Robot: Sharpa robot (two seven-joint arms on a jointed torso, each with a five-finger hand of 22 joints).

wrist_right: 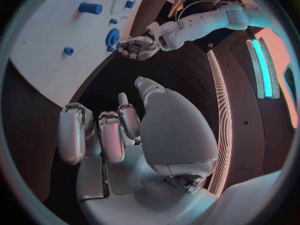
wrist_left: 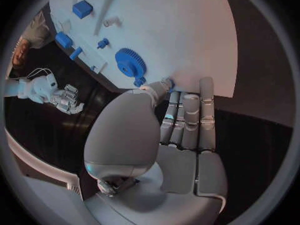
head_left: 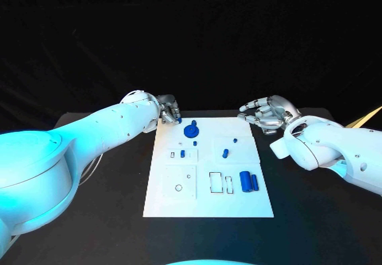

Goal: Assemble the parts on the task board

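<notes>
At the far edge of the task board [head_left: 207, 204], the left robot hand [head_left: 169, 110] rests with its fingers laid straight and close together, fingertips [wrist_left: 187, 97] on the board's rim. A small blue part [wrist_left: 167, 81] shows at the thumb tip, so it looks pinched there, likely readied for placing, though I cannot tell for sure that it is held.

Just beside that robot hand, on the board, sits the blue gear [head_left: 191, 131], with a small blue peg [wrist_left: 139, 81] at its edge. Toward the board's middle lie further small blue pieces, one [head_left: 183, 153] next to a slot outline and another [head_left: 225, 152] beside it. At the board's near right, two blue cylinders [head_left: 248, 181] lie side by side next to a rectangular cutout, probably waiting their turn.

Off the board's far right corner, above the black table [head_left: 318, 221], the right robot hand [head_left: 266, 113] hovers with fingers loosely curled and apart, holding nothing. It seems parked clear so the left can work. Most parts lie loose, so assembly looks early.
</notes>
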